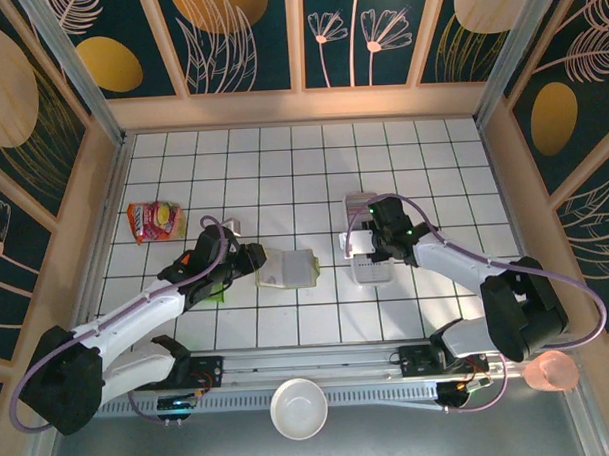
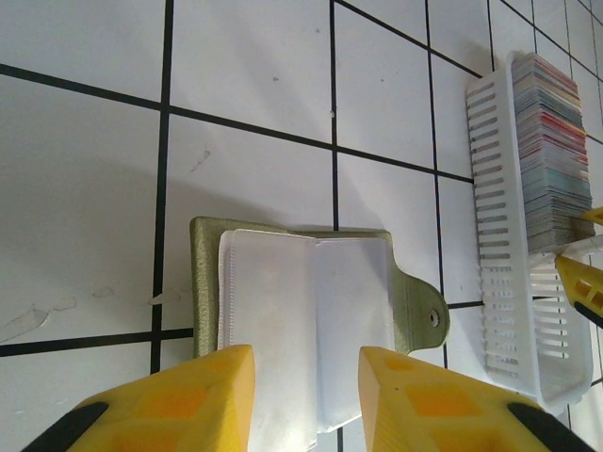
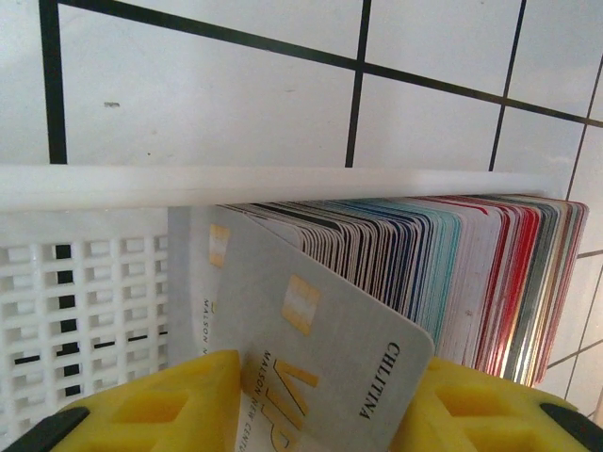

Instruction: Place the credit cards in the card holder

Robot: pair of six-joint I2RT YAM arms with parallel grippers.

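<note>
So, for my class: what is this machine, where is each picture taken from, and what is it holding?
Two robot arms are bolted at a tiled table's near edge. The top picture looks down from above; the others come from cameras on each wrist. The left gripper hovers open over an open olive card holder. The right gripper is closing on a grey VIP card from the credit cards standing in a white slotted tray. A snack packet lies far left.

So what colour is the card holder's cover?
Olive green cover on the card holder, pale white inside; best seen in the left wrist view.
</note>
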